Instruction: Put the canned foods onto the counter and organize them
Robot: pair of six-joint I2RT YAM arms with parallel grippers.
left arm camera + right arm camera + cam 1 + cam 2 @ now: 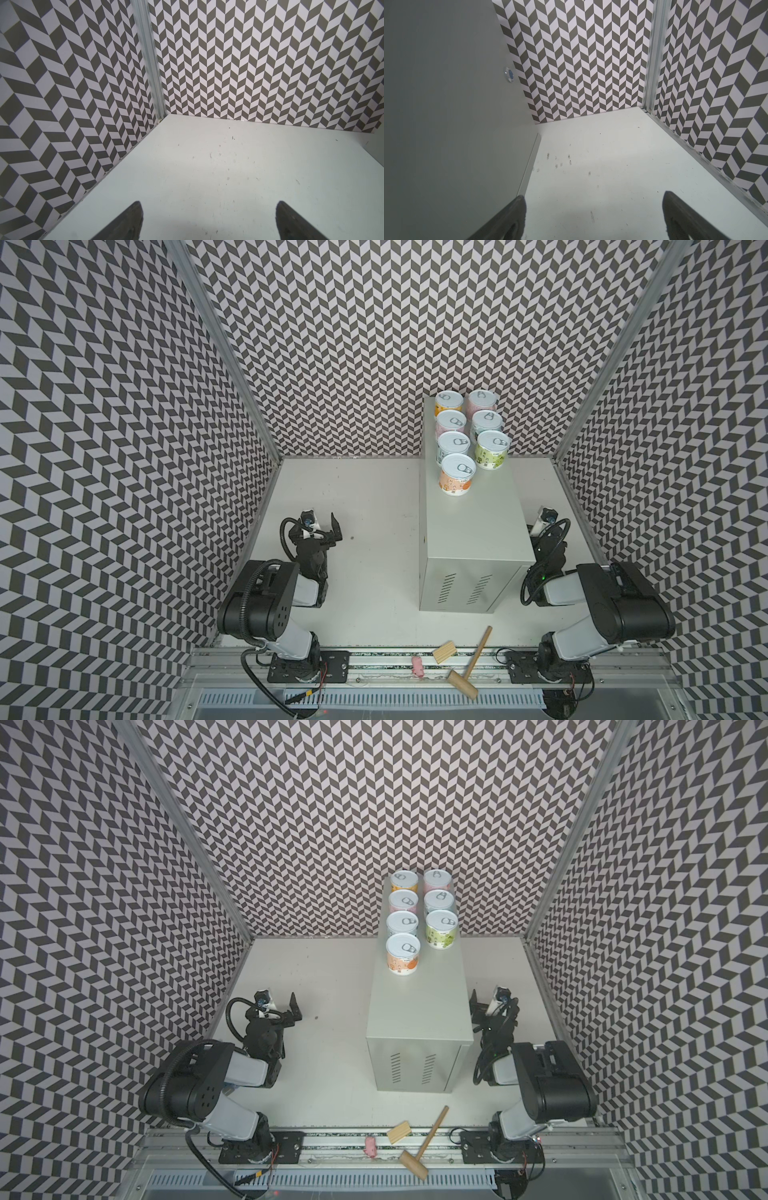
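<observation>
Several canned foods stand upright in two rows at the back of the counter (478,531) (419,1011), with silver pull-tab lids up. The nearest is an orange-labelled can (457,476) (402,956); a green can (492,450) (441,928) stands beside and behind it. My left gripper (322,529) (282,1006) (208,205) hovers open over the bare tabletop, left of the counter, holding nothing. My right gripper (486,1006) (593,196) is open and empty, low beside the counter's right wall (446,104). In a top view the counter hides part of it.
A wooden block (444,651), a wooden mallet (469,668) and a small pink object (417,666) lie at the front edge by the metal rail. Chevron-patterned walls enclose the white tabletop (365,510) on three sides.
</observation>
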